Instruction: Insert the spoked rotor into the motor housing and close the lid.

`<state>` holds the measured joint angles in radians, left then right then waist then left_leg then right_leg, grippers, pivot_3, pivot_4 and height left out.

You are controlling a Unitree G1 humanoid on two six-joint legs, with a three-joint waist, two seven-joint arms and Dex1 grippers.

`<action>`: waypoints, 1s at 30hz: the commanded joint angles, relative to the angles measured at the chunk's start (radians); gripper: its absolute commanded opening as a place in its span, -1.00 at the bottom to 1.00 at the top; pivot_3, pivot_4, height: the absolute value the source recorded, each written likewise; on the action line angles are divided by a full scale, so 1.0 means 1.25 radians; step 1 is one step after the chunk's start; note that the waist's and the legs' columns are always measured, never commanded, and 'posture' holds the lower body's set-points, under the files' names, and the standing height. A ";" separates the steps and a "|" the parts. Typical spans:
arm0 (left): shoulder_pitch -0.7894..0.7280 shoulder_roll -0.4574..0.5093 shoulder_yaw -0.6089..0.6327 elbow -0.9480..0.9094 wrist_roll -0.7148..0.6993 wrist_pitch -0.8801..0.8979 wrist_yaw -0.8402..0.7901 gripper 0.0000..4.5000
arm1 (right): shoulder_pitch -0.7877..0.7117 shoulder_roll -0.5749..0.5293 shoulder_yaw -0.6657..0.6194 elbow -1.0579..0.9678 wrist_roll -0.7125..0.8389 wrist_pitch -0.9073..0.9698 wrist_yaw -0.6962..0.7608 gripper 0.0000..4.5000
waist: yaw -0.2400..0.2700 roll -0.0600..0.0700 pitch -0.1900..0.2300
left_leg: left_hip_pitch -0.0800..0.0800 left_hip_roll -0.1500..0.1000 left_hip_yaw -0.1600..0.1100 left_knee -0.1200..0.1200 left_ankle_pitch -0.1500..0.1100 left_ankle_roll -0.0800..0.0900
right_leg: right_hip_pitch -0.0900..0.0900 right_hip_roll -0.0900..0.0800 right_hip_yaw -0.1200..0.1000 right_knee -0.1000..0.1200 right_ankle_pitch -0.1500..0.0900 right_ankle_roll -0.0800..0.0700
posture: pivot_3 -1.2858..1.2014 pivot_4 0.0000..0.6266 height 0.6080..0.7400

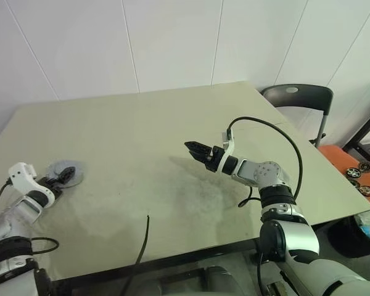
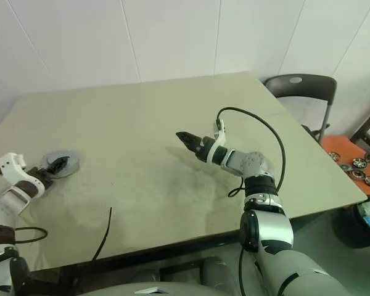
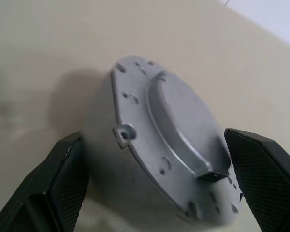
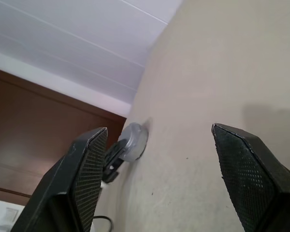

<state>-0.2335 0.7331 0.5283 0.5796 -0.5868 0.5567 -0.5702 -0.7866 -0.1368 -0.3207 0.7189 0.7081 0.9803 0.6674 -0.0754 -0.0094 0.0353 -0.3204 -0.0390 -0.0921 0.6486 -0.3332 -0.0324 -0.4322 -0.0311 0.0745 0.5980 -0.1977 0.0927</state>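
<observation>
The round grey metal motor housing, closed by a lid [image 3: 176, 130] with a raised centre and a holed flange, lies on the table's left side. My left gripper [image 1: 63, 178] is open just in front of it. In the left wrist view its two black fingers [image 3: 63, 186] stand on either side of the housing without touching it. My right gripper [image 1: 193, 148] hovers open over the middle of the table with nothing between its fingers [image 4: 84, 174]. The spoked rotor is hidden or out of view.
The beige table [image 1: 148, 117] ends at a front edge near me, where a black cable [image 1: 142, 243] lies. A black chair [image 1: 299, 97] stands beyond the far right corner. Beside the table on the right is an orange surface [image 1: 357, 176] with several small round parts.
</observation>
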 commanded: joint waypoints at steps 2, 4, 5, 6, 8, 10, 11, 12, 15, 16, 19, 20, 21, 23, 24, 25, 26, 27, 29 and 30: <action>0.052 0.114 0.009 -0.043 0.019 0.023 -0.104 0.99 | -0.020 0.007 0.003 -0.001 -0.003 -0.015 0.013 0.60 | 0.000 0.000 0.000 | 0.000 0.000 0.000 0.000 0.000 0.000 | 0.000 0.000 0.000 0.000 0.000 0.000 | 0.03 -1.00 1.00; 0.062 0.143 0.022 -0.033 0.018 0.026 -0.127 0.99 | -0.021 0.007 0.003 0.002 -0.005 -0.017 0.018 0.60 | 0.003 0.001 0.000 | 0.000 0.000 0.000 0.000 0.000 0.000 | 0.000 0.000 0.000 0.000 0.000 0.000 | 0.03 -1.00 1.00; 0.060 0.179 0.038 -0.001 0.024 0.009 -0.146 0.99 | -0.022 0.007 0.005 0.002 -0.006 -0.016 0.024 0.60 | 0.005 0.001 0.000 | 0.000 0.000 0.000 0.000 0.000 0.000 | 0.000 0.000 0.000 0.000 0.000 0.000 | 0.03 -1.00 1.00; 0.057 0.204 0.049 0.023 0.028 -0.004 -0.159 0.99 | -0.022 0.008 0.007 0.001 -0.008 -0.016 0.029 0.60 | 0.004 0.000 0.000 | 0.000 0.000 0.000 0.000 0.000 0.000 | 0.000 0.000 -0.001 0.000 0.000 0.000 | 0.03 -1.00 1.00; 0.044 0.255 0.079 0.059 0.024 -0.023 -0.189 0.99 | -0.024 0.006 0.012 -0.002 -0.009 -0.011 0.043 0.60 | 0.002 0.001 0.000 | 0.000 0.000 0.000 0.000 0.000 0.000 | 0.000 0.001 -0.001 0.000 0.000 0.000 | 0.03 -1.00 1.00; 0.048 0.294 0.078 0.074 0.041 -0.083 -0.248 0.99 | -0.029 -0.003 0.018 -0.003 -0.012 -0.009 0.060 0.60 | 0.002 0.001 0.001 | 0.000 0.000 0.000 0.000 0.000 0.000 | 0.000 0.001 -0.001 0.000 0.000 0.000 | 0.03 -1.00 1.00; 0.045 0.307 0.081 0.074 0.037 -0.094 -0.281 0.99 | -0.034 -0.008 0.019 -0.005 -0.012 -0.010 0.066 0.60 | 0.002 0.002 0.001 | 0.000 0.000 0.000 0.000 0.000 0.000 | 0.000 0.001 -0.001 0.000 0.000 0.000 | 0.03 -1.00 1.00; 0.042 0.316 0.084 0.076 0.033 -0.100 -0.304 0.99 | -0.037 -0.011 0.020 -0.006 -0.012 -0.010 0.071 0.60 | 0.003 0.002 0.001 | 0.000 0.000 0.000 0.000 0.000 0.000 | 0.000 0.001 -0.001 0.000 0.000 0.000 | 0.03 -1.00 1.00; 0.015 0.317 0.075 0.071 0.036 -0.109 -0.318 0.99 | -0.047 -0.032 0.031 -0.004 -0.024 -0.021 0.093 0.60 | 0.004 0.003 0.001 | 0.000 0.000 0.001 0.000 0.000 0.000 | 0.000 0.000 -0.001 0.000 0.000 0.000 | 0.03 -1.00 1.00; -0.007 0.301 0.051 0.045 0.033 -0.110 -0.335 0.99 | -0.041 -0.055 0.073 -0.041 -0.051 -0.051 0.136 0.60 | 0.005 0.002 0.001 | 0.000 0.000 0.001 0.000 0.000 0.000 | 0.000 0.000 -0.001 0.000 0.000 0.000 | 0.03 -1.00 1.00; -0.037 0.252 -0.020 -0.050 0.032 -0.094 -0.375 0.99 | -0.027 -0.117 0.188 -0.131 -0.123 -0.138 0.255 0.60 | 0.009 0.002 0.001 | 0.000 0.000 0.001 0.001 0.000 0.000 | 0.002 0.000 -0.003 -0.001 0.000 0.000 | 0.03 -1.00 1.00; -0.038 0.244 -0.029 -0.071 0.032 -0.086 -0.377 0.99 | -0.025 -0.127 0.207 -0.138 -0.136 -0.156 0.277 0.60 | 0.006 0.001 0.000 | 0.000 -0.001 0.002 0.001 0.000 0.000 | 0.002 0.000 -0.002 -0.001 0.000 0.000 | 0.03 -1.00 1.00; -0.035 0.219 -0.045 -0.120 0.023 -0.095 -0.396 0.99 | -0.017 -0.149 0.238 -0.173 -0.160 -0.199 0.312 0.60 | 0.004 0.000 0.000 | 0.000 0.000 0.002 0.001 0.000 0.000 | 0.002 0.000 -0.002 -0.001 0.000 0.000 | 0.03 -1.00 1.00; -0.049 0.157 -0.092 -0.203 0.011 -0.117 -0.425 0.99 | -0.002 -0.190 0.287 -0.229 -0.218 -0.322 0.369 0.60 | 0.002 0.000 0.000 | 0.000 0.000 0.002 0.001 0.000 0.000 | 0.001 0.000 -0.002 0.000 0.000 0.000 | 0.03 -1.00 1.00; -0.058 0.132 -0.117 -0.233 0.012 -0.124 -0.435 0.99 | 0.003 -0.206 0.306 -0.247 -0.246 -0.386 0.390 0.60 | 0.003 0.000 0.000 | 0.000 0.000 0.002 0.001 0.000 0.000 | 0.001 0.000 -0.002 0.000 0.000 0.000 | 0.03 -1.00 1.00; -0.066 0.116 -0.132 -0.247 0.016 -0.125 -0.438 0.99 | 0.003 -0.215 0.315 -0.247 -0.263 -0.428 0.402 0.60 | 0.004 0.000 0.000 | 0.000 0.000 0.002 0.001 0.000 0.000 | 0.001 -0.001 -0.002 0.000 0.000 0.000 | 0.03 -1.00 1.00; -0.077 0.099 -0.161 -0.266 0.021 -0.124 -0.452 0.99 | 0.006 -0.232 0.328 -0.262 -0.275 -0.469 0.437 0.60 | 0.002 -0.001 -0.001 | 0.000 0.000 0.003 0.001 0.000 0.000 | 0.001 -0.001 -0.002 0.000 0.000 0.000 | 0.03 -1.00 1.00; -0.085 0.089 -0.180 -0.276 0.026 -0.124 -0.462 0.99 | 0.005 -0.243 0.336 -0.267 -0.282 -0.495 0.462 0.60 | 0.003 -0.001 -0.001 | 0.000 0.001 0.003 0.001 0.000 0.000 | 0.001 0.000 -0.002 0.000 0.000 0.000 | 0.03 -1.00 1.00; -0.122 0.048 -0.255 -0.309 0.034 -0.120 -0.494 0.99 | -0.006 -0.277 0.360 -0.275 -0.320 -0.586 0.515 0.60 | 0.005 -0.001 -0.001 | 0.000 0.001 0.004 0.001 0.000 0.000 | 0.000 0.000 -0.002 0.000 0.000 0.000 | 0.03 -1.00 1.00; -0.141 0.024 -0.289 -0.319 0.042 -0.130 -0.505 0.99 | -0.009 -0.292 0.374 -0.274 -0.351 -0.656 0.530 0.60 | 0.006 -0.001 0.000 | 0.000 0.000 0.004 0.001 0.000 0.000 | 0.001 0.000 -0.002 0.000 0.000 0.000 | 0.03 -1.00 1.00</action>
<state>-0.3694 0.7788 0.2139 0.2348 -0.5455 0.4212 -1.1708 -0.7624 -0.4848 0.1287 0.4151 0.3112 0.2762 1.2879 -0.0682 -0.0100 0.0348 -0.3200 -0.0389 -0.0878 0.6509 -0.3331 -0.0326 -0.4308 -0.0312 0.0715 0.5981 -0.1975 0.0926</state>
